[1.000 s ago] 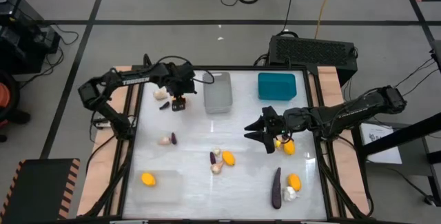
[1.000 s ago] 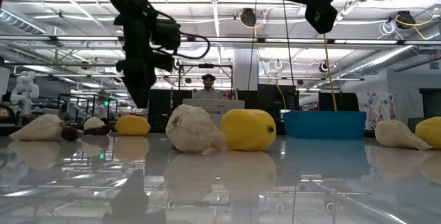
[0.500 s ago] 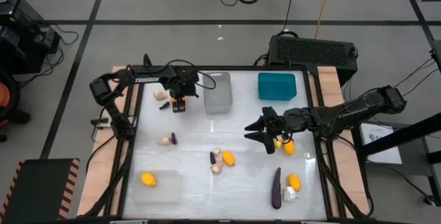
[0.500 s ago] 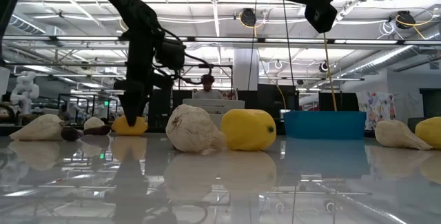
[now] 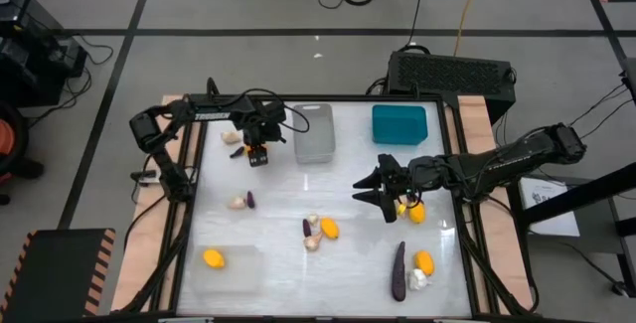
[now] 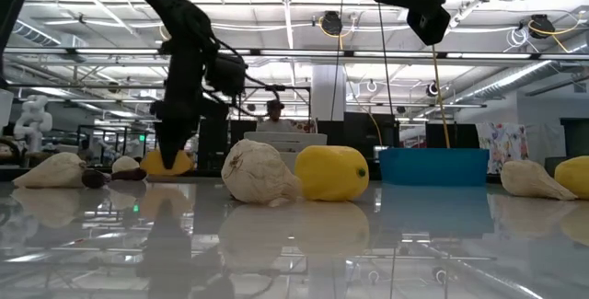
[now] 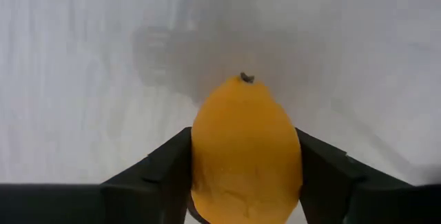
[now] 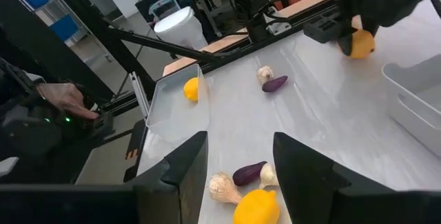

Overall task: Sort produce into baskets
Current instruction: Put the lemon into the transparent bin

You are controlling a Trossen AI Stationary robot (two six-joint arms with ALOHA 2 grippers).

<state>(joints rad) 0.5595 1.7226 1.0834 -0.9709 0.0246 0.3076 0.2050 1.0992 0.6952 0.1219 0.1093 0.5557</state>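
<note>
Orange and smooth-skinned, the lemon-shaped toy fruit (image 7: pixel 246 151) sits clamped across its widest part between the left gripper (image 5: pixel 258 154) fingers at the table's far left, just beside the pale grey basket (image 5: pixel 314 132); probably light, rigid and a little slippery, so best taken at the belly, as now, rather than near the tapered tips. Low against the white tabletop (image 5: pixel 348 164) in the low view, near a garlic bulb (image 5: pixel 232 136) and a small eggplant (image 5: pixel 238 152). Partly open and holding nothing, the right gripper (image 5: pixel 382 188) hovers near the table's middle, beside another yellow fruit (image 5: pixel 416 211).
</note>
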